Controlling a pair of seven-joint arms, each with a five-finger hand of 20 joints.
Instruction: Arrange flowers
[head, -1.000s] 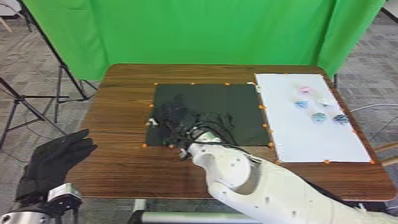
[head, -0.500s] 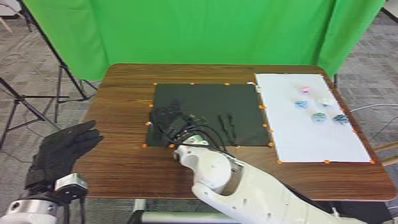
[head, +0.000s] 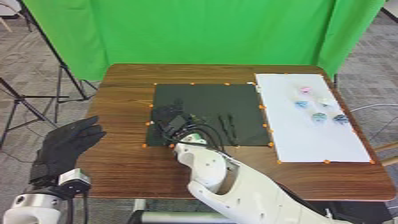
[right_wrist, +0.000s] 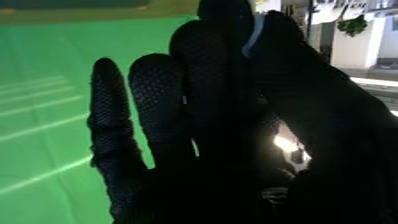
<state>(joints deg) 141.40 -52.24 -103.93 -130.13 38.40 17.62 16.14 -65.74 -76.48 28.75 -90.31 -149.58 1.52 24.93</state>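
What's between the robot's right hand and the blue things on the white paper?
In the head view, two thin, dark things lie on the black mat, between the right hand and the blue things.

Right hand (head: 174, 123) over black mat (head: 209, 97), small pastel flowers (head: 319, 118) on white sheet (head: 315, 145), green curtain (head: 213, 35) behind.

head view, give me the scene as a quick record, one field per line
table: brown wooden table
left mat: black mat
on it: two thin dark sticks, side by side, too small to identify
right mat: white mat
on it: five small flower heads, pink farthest back, the others white, light blue, blue-green and dark blue
right hand: black glove, over the black mat's left part
left hand: black glove, open, at the table's left edge
backdrop: green curtain
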